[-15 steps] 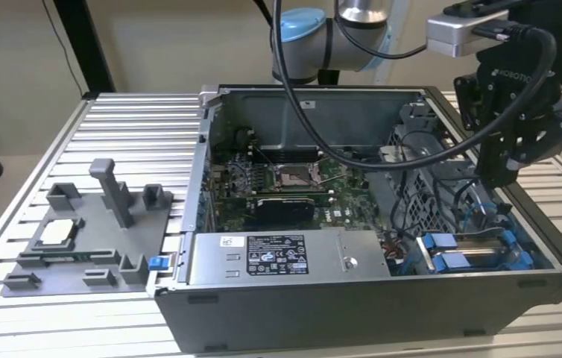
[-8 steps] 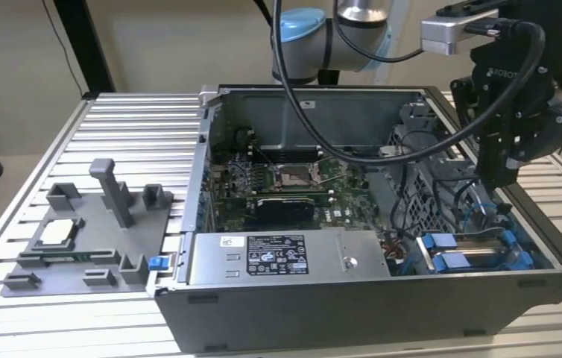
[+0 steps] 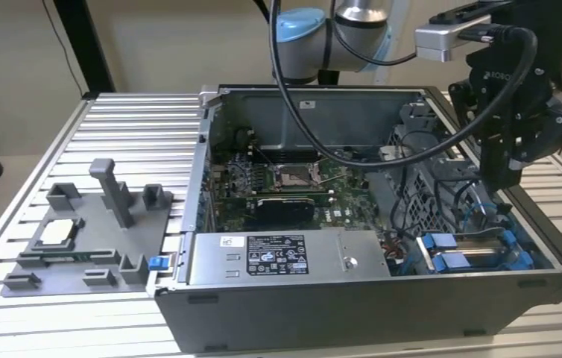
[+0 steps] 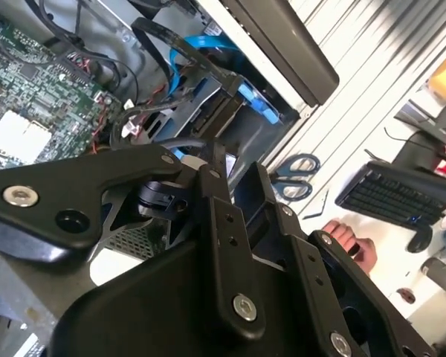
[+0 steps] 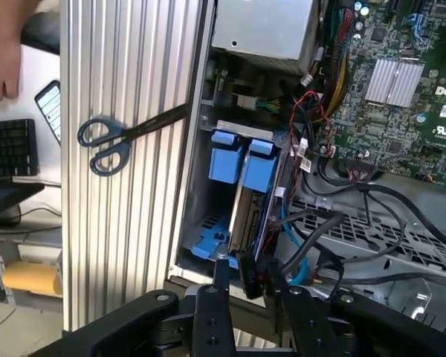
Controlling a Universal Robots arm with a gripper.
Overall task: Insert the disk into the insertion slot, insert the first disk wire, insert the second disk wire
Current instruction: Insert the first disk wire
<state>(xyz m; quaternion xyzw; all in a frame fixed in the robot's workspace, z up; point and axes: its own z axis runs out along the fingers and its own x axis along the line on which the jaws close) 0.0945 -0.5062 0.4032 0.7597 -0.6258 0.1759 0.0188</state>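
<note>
The ribbed aluminium table (image 3: 112,119) carries an open grey sheet-metal case (image 3: 361,306). In its corner, the boxy grey slot (image 5: 195,208) holds the flat silver disk (image 5: 243,216), seated edge-up in glossy blue plastic. The black end effector (image 3: 507,177) hangs just above the disk's end, with a black plug (image 5: 251,274) at its tip. I cannot tell if it grips.

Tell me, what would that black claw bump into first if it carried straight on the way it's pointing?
Probably the disk, sitting edge-on in the insertion slot right ahead of the gripper in the first wrist view. Black cables crowd beside it, so depth is unclear.
</note>
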